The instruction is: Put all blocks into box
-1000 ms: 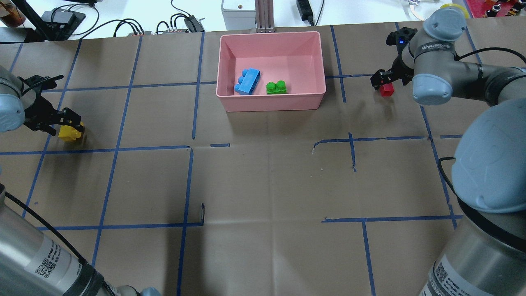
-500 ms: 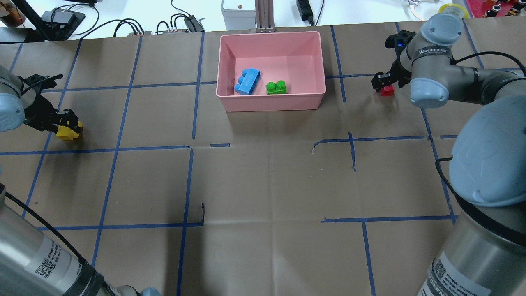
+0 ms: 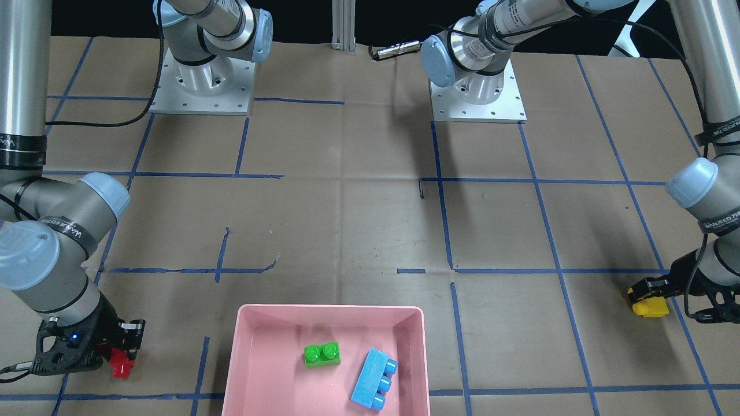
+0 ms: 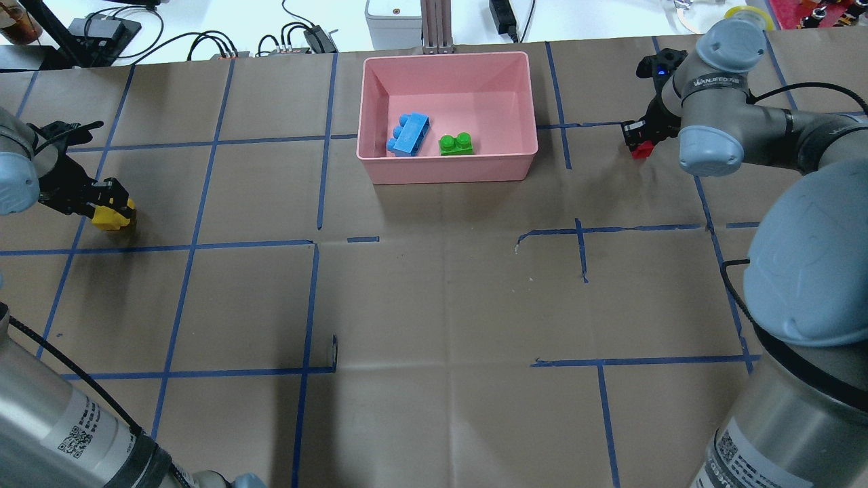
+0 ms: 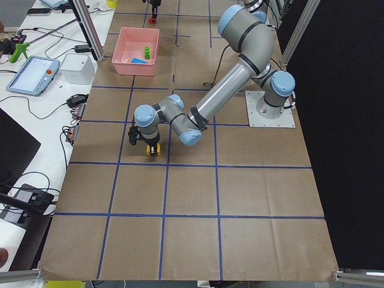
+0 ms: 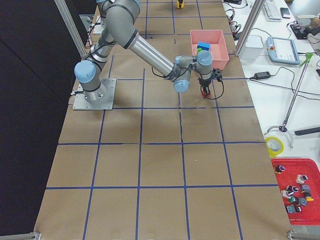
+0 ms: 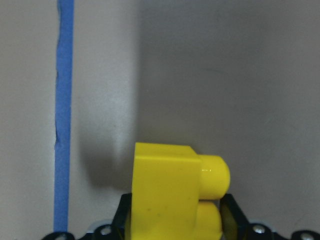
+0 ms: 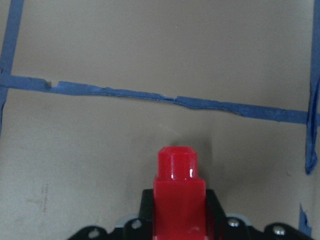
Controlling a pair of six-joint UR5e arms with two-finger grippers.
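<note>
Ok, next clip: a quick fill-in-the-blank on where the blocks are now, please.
The pink box holds ___ blocks.
The left gripper is shut on the ___ block.
The right gripper is shut on the ___ block.
Beside the green block in the box lies the ___ one.
Missing: two; yellow; red; blue.

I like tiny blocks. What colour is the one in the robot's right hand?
Red. The block shows best in the right wrist view.

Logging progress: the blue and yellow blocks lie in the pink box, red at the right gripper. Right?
Not yellow: the overhead view shows the green block beside the blue block in the pink box; the yellow block sits at the left gripper.
</note>
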